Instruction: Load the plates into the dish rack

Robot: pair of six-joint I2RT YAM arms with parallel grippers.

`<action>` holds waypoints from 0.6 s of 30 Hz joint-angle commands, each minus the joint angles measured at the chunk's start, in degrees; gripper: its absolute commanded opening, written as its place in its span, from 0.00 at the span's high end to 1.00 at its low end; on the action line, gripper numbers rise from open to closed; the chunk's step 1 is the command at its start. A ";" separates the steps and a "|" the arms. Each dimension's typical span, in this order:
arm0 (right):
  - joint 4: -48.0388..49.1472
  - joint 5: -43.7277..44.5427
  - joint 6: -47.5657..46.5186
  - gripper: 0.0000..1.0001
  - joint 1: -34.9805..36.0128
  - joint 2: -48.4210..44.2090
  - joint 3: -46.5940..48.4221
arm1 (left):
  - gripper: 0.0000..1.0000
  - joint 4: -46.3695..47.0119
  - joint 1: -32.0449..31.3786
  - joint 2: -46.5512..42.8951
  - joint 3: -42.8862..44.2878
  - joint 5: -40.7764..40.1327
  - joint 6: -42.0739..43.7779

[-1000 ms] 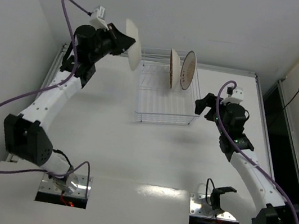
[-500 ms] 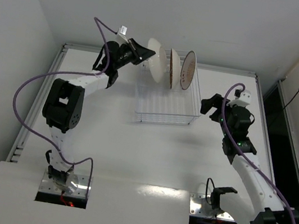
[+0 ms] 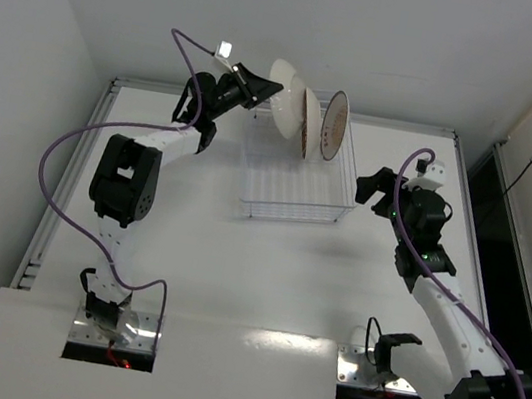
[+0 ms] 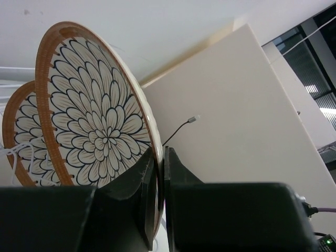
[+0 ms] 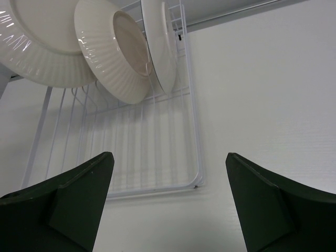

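Left hand point(image 3: 260, 88), upper left of centre in the overhead view: pinched together on the lower rim of the held plate point(image 3: 286, 85), one finger on each face, plain in the left wrist view. Has swung in from left of the dish rack point(image 3: 292, 192) within the last second and now hangs over its far left corner; in the last half second, only a slight lift and tilt. Carries the plate on edge, leaning, just beside the middle plate point(image 3: 310, 122); touching or apart, cannot tell. Reads as the last of three brought to the rack, already lowered into it, with only release left to do.

Centre of frame: rack of thin pale wire, rectangular, open-topped, slatted floor. Middle plate and right plate point(image 3: 335, 124) upright on edge at its far end, side by side.

Further right: right hand point(image 3: 373, 186), fingers spread wide apart, empty, just off the rack's right side, hardly moved in the last half second.

Materials: glazed ceramic, round, shallow. Terracotta-brown rim band, cream face with dark-outlined petals radiating from the centre. Undersides plain off-white and ribbed toward the rim, seen from the right wrist. Smooth hard glaze between dark hard fingers: likely slippery, so a firm pinch needed. Desk point(image 3: 237, 256) matt white, flat.
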 commanded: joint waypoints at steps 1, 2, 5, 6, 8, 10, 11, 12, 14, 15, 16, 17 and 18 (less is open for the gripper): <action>3.74 -0.79 -0.20 0.13 -0.16 -0.41 -0.07 | 1.00 12.48 -0.66 -2.40 3.32 0.34 0.23; 3.74 -0.79 -0.20 0.13 -0.16 0.11 -0.07 | 1.00 12.47 -0.66 -2.40 2.53 0.34 0.24; 3.74 -1.31 -0.20 0.13 -0.16 0.11 -0.07 | 1.00 10.98 -0.66 -3.54 0.86 -0.18 1.64; 3.74 -1.31 -0.20 0.13 -0.16 0.11 -0.07 | 1.00 10.98 -0.66 -3.55 0.86 -0.18 1.64; 3.74 -1.31 -0.20 0.13 -0.16 0.11 -0.07 | 1.00 10.98 -0.66 -3.55 0.24 -0.18 1.64; 3.74 -1.31 -0.20 0.13 -0.16 0.11 -0.07 | 1.00 10.98 -0.66 -3.55 -1.07 -0.18 1.64; 3.74 -1.31 -0.20 0.13 -0.16 0.11 -0.07 | 1.00 10.98 -0.66 -3.55 -1.08 -0.79 1.64; 3.74 -1.31 -0.20 0.13 -0.16 0.11 -0.07 | 1.00 10.98 -0.66 -3.55 -2.47 -1.32 1.64; 3.74 -1.31 -0.20 0.13 -0.16 0.11 -0.07 | 1.00 10.98 -0.66 -3.55 -3.01 -1.33 1.64; 3.74 -1.31 -0.20 0.13 -0.16 0.11 -0.07 | 1.00 10.37 -0.66 -3.55 -3.01 -2.02 2.16; 3.74 -1.31 -0.20 0.13 -0.16 0.11 -0.07 | 1.00 9.23 -0.66 -3.55 -3.53 -2.90 2.17; 3.74 -1.31 -0.20 0.13 -0.16 0.11 -0.07 | 1.00 8.44 -0.66 -3.55 -3.54 -2.91 3.21; 3.74 -1.31 -0.20 0.13 -0.16 0.11 -0.07 | 1.00 6.78 -0.66 -4.16 -4.06 -4.39 3.75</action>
